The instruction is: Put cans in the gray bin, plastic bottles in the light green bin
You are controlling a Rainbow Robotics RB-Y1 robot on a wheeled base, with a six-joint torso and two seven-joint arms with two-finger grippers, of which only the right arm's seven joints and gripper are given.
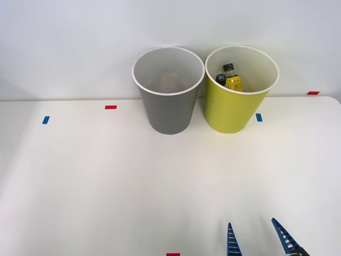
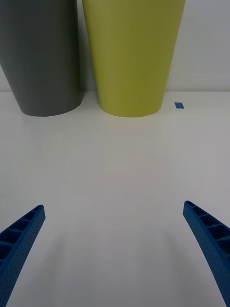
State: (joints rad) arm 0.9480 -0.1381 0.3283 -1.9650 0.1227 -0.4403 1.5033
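The gray bin (image 1: 168, 109) stands at the back of the white table, and a faint reddish shape shows deep inside it; I cannot tell what it is. Beside it on the right stands the light green bin (image 1: 234, 109), holding plastic bottles (image 1: 231, 78) with black caps, one with a yellow label. My right gripper (image 1: 254, 234) hovers open and empty over the table's front edge, well short of both bins. In the right wrist view the gray bin (image 2: 40, 57) and the light green bin (image 2: 132, 57) rise ahead of the open gripper (image 2: 114, 213).
Small tape marks lie on the table: blue (image 1: 46, 120), red (image 1: 111, 107), blue (image 1: 259, 117) by the green bin, red (image 1: 313, 93) at the far right, red (image 1: 172, 254) at the front edge. A white wall stands right behind the bins.
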